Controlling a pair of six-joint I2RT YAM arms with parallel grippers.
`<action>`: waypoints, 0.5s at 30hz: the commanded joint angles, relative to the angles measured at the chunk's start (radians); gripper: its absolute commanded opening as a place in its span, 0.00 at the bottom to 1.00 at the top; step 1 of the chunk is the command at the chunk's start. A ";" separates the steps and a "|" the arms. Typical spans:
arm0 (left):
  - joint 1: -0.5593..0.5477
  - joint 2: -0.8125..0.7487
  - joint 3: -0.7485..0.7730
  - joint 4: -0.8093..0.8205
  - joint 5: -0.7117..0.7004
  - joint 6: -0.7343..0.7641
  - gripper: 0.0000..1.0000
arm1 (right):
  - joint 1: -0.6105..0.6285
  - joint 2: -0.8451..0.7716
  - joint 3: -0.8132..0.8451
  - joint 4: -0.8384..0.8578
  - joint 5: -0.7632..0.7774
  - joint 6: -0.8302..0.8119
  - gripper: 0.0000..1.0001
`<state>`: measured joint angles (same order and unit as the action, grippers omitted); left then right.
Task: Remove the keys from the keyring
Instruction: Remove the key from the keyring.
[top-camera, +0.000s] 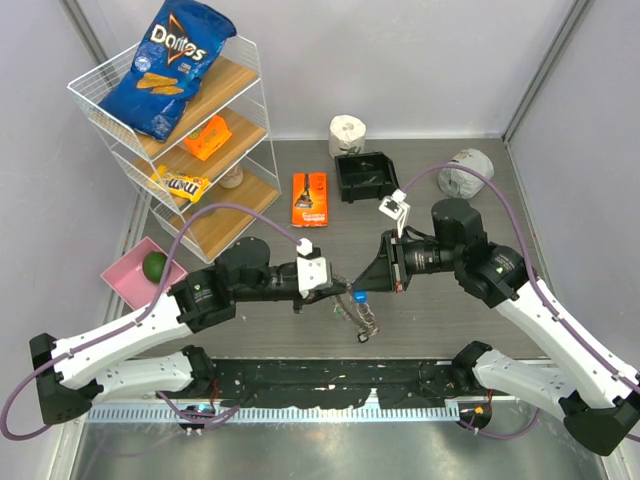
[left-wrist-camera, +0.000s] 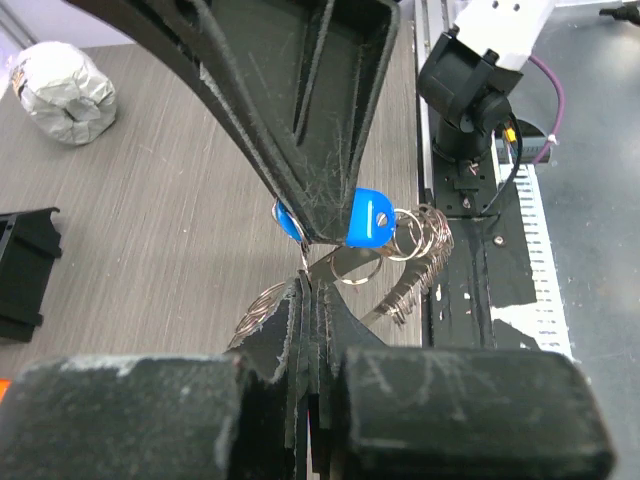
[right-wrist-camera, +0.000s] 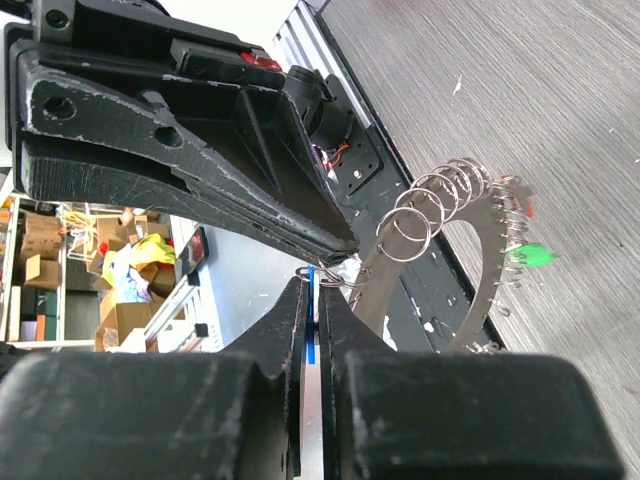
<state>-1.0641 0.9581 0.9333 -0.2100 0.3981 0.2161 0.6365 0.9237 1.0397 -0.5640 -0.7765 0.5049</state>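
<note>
left gripper (left-wrist-camera: 303, 288) is clamped on the keyring (right-wrist-camera: 493, 262); right gripper (right-wrist-camera: 313, 288), pinched shut on the blue-headed key (left-wrist-camera: 368, 219), meets it beside the keyring.

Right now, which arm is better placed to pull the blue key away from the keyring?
Right: the right fingers pinch the blue key, while the left fingers hold the keyring beside it.

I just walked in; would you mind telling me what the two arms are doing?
They are working a key off the keyring, held up between them mid-table. The right gripper is shut on the blue-headed key, while the left gripper pinches the keyring's metal right beside it. The key looks not yet free, and the rest of the ring dangles below.
</note>
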 joint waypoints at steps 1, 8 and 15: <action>-0.007 -0.004 -0.016 0.121 -0.093 -0.096 0.00 | -0.006 -0.002 0.091 -0.005 -0.001 -0.043 0.05; 0.009 -0.021 -0.048 0.204 -0.168 -0.246 0.00 | -0.004 -0.009 0.112 -0.025 -0.015 -0.049 0.05; 0.009 -0.013 -0.059 0.284 0.049 -0.221 0.00 | -0.004 -0.016 0.118 -0.043 0.013 -0.040 0.05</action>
<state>-1.0595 0.9546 0.8703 -0.0387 0.3077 0.0025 0.6346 0.9291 1.0973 -0.6228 -0.7673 0.4660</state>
